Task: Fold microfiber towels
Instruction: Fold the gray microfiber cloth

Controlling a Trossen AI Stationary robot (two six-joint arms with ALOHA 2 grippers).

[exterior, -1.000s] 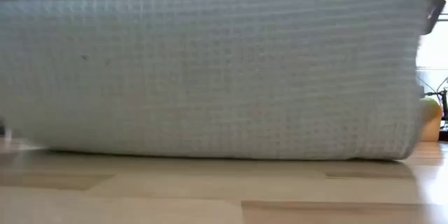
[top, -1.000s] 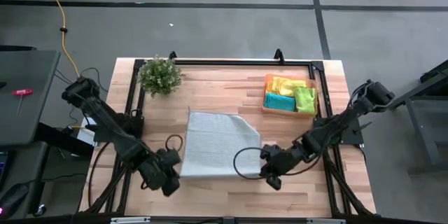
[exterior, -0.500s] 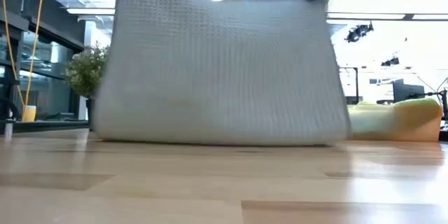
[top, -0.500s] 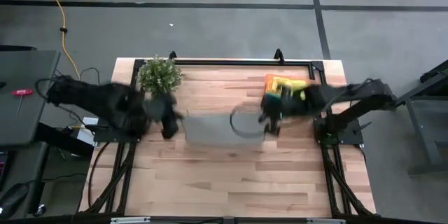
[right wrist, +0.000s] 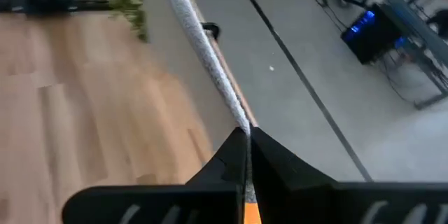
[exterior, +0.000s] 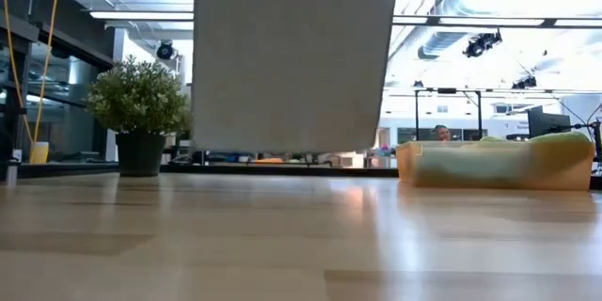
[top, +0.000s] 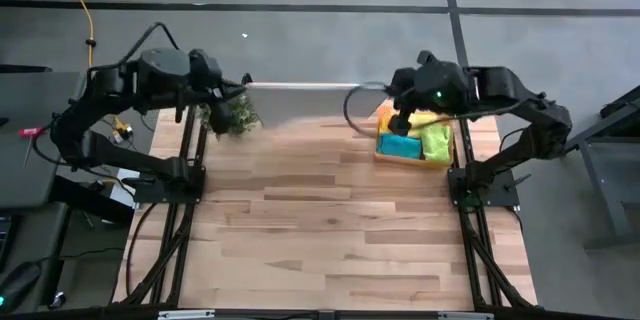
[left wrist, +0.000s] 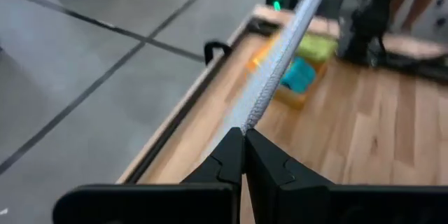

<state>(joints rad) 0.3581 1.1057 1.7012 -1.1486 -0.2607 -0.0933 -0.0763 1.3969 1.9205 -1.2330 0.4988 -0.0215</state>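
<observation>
A pale grey-blue waffle-weave towel (exterior: 292,56) hangs as a flat sheet above the table's far part. From above it shows edge-on as a thin line (top: 310,86). My left gripper (top: 245,85) and my right gripper (top: 392,90) are raised at the far edge, each shut on one upper end of it. Yellow, teal and lime green towels lie in the orange tray (top: 412,135). My left gripper pinches the towel's upper left corner (left wrist: 253,115) between its two fingers, coming from the table's left along the top edge. The towel hangs below, lifted clear of the table. The top edge runs taut toward the other arm. My right gripper pinches the towel's upper right corner (right wrist: 238,115) between its two fingers, coming from the table's right along the top edge. The towel hangs below the fingers, its lower edge (exterior: 282,149) clear of the table.
A small potted plant (top: 232,112) stands at the far left, just under my left gripper. The orange tray (exterior: 494,165) stands at the far right below my right gripper. The wooden tabletop (top: 320,220) spreads toward the near edge.
Both grippers have gone up and toward the table's far edge, staying shut on the towel's corners. The towel, which sloped down to the table from their grip, has been pulled up by its near edge and now hangs clear and taut between them.
</observation>
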